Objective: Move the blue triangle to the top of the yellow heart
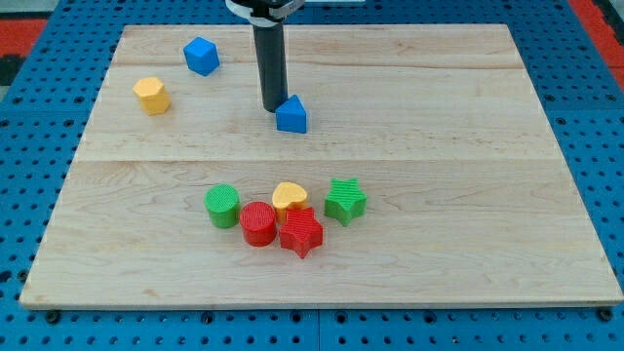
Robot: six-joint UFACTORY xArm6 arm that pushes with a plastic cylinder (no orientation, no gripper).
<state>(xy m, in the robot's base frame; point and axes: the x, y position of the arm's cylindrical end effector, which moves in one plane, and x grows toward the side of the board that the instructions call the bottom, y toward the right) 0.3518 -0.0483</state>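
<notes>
Bare surface (468,146) lies between the blue triangle (292,115) and the yellow heart (289,196) — my tip (272,108) touches the triangle's left; no hand shows.

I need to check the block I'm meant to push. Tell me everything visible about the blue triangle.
The blue triangle is a small, solid-looking block of matte blue, peak upward, resting flat on the wooden board in its upper middle. My tip sits right against its left side. No other block touches it; the yellow heart lies well below.
</notes>
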